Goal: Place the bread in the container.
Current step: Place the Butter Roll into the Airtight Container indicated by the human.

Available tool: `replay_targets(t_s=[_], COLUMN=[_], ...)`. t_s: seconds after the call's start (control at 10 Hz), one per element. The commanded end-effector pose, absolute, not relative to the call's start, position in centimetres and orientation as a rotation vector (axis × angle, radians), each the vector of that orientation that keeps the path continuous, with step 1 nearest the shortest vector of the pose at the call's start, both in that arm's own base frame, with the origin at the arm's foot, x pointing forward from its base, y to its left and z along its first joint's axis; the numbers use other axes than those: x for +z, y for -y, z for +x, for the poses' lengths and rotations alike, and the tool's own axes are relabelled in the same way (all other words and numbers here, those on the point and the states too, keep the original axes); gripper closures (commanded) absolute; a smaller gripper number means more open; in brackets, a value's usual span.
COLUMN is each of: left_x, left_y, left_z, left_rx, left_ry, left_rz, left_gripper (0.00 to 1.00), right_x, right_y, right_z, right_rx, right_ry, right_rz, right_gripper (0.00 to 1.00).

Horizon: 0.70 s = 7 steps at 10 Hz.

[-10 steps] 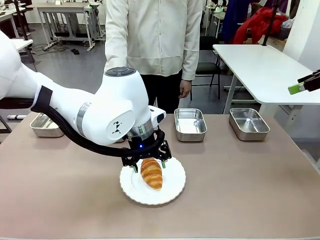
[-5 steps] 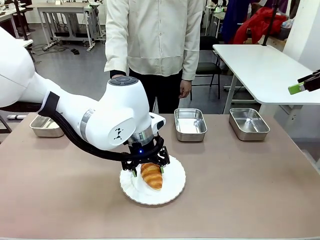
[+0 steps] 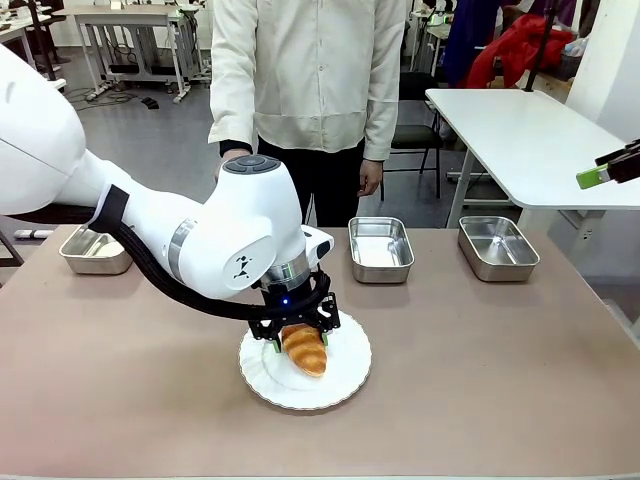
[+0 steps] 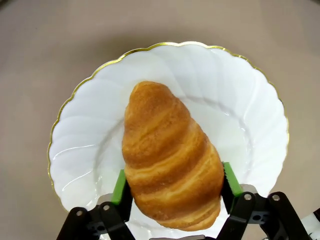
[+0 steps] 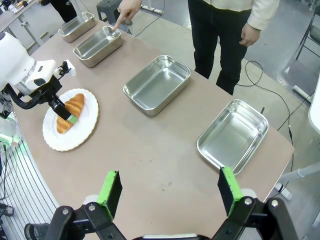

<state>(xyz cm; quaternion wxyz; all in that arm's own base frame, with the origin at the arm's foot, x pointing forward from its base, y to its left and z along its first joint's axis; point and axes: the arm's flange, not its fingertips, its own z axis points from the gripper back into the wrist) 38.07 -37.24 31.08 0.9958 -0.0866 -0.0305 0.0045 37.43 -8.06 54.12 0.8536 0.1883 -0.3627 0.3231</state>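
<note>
Grasping is the step in hand: the left gripper (image 3: 300, 341) is clamping the bread (image 4: 167, 157) at its broad end while the croissant is lying on the white plate (image 4: 240, 95), not yet lifted. In the left wrist view the green pads (image 4: 119, 187) are pressing against both flanks of the bread, which is running straight out from between the fingers toward the far rim of the plate. The jaws are drawn in to the width of the croissant and are holding nothing else.

The next move, as a judgement, is calling for a straight lift clear of the plate and a carry to the container (image 5: 97, 46). The right wrist view is showing the person's hand (image 5: 126, 11) pointing a finger at the rim of that steel tray, which is sitting beyond the left gripper on the far side of the table, apart from the plate. The soft bread could be sagging or slipping from an end grip, so a gentle rise seems wise.

The right gripper (image 5: 170, 192) is hovering well above the table with its fingers spread wide and nothing between them, a good way off from the bread.
</note>
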Motion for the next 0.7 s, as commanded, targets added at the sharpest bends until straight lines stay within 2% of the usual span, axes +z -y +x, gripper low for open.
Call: replay_targets(t_s=[0.0, 0.1, 0.2, 0.3, 0.6], left_x=[31.01, 31.25, 31.46, 31.62, 31.45], left_y=[37.70, 37.65, 37.54, 37.42, 37.48], left_z=[38.56, 38.66, 38.79, 38.89, 38.29], left_rx=[0.024, 0.025, 0.027, 0.012, 0.011], left_ry=[0.065, 0.066, 0.072, 0.066, 0.066], left_rz=[-0.175, -0.180, -0.185, -0.184, -0.181], left_gripper=[0.40, 0.25, 0.59, 0.39, 0.39], right_x=[53.99, 53.99, 53.99, 53.99, 53.99], right_y=[8.13, 8.13, 8.13, 8.13, 8.13], right_z=[37.44, 37.44, 37.44, 37.44, 37.44], right_rx=[0.691, 0.691, 0.691, 0.691, 0.691], right_ry=[0.782, 0.782, 0.782, 0.782, 0.782], right_rz=[0.415, 0.415, 0.415, 0.415, 0.415], right_gripper=[0.00, 0.00, 0.00, 0.00, 0.00])
